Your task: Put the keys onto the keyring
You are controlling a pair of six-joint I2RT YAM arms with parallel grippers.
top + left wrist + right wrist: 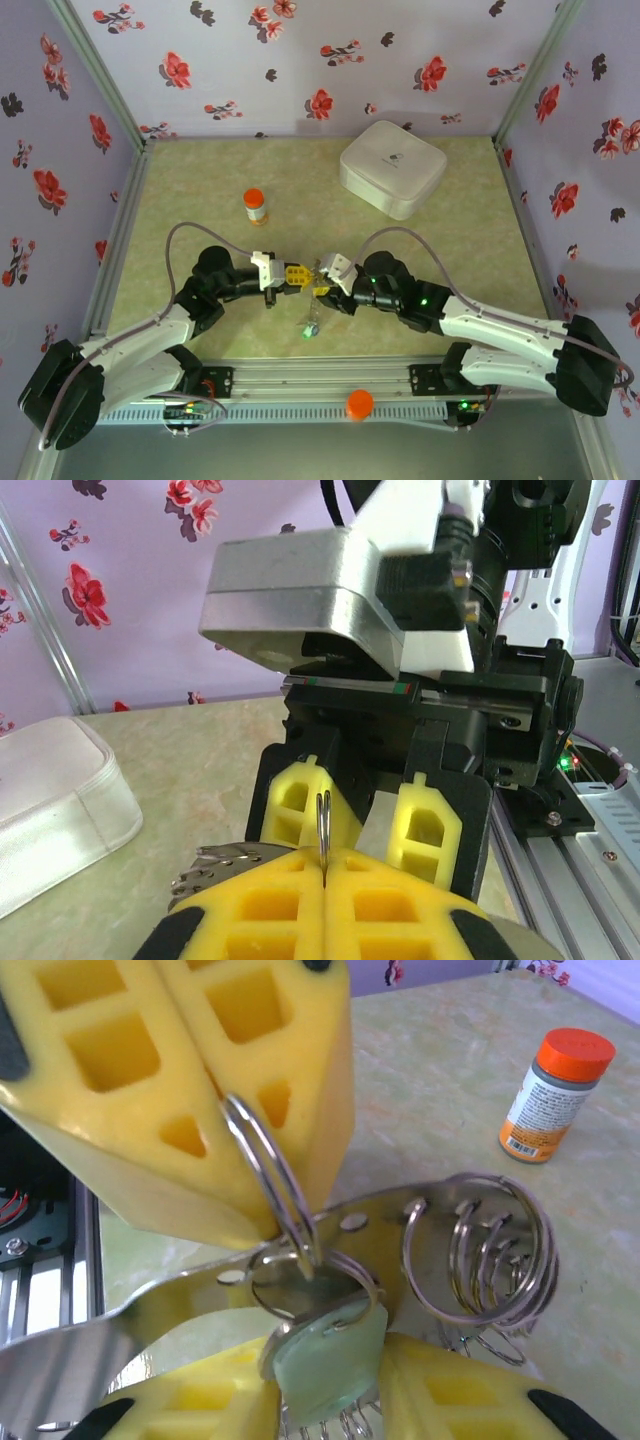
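Centrally over the surface (200, 170), the left end effector (325, 880) is clenched, its yellow fingers (285, 865) pressed together on the keyring (262, 1160), a double-wire metal ring that stands up out of the seam between them. Facing it tip to tip, the right end effector (330, 1405) is closing on the green-headed key (330, 1355), with the pale green plastic head between its own two yellow fingers (440, 1380). A second small ring (315, 1285) sits at the top of that head, and the lower end of the keyring touches it; whether the two are linked I cannot tell. Just behind them is a thin metal plate (385, 1210) with rivets, carrying a cluster of wire loops (480, 1250) toward the right of the right wrist view. From above, both arms reach in from the near edge and meet at mid-surface, the end effectors all but touching. Just nearer than them shows a small metallic bunch with a green fleck (310, 328), too small to make out. Farther back and to the left stands the orange-capped bottle (256, 206), upright and well apart from the end effectors. A white rounded case (393, 167) rests near the far right corner, and an orange cap (359, 403) sits on the rail between the arm bases
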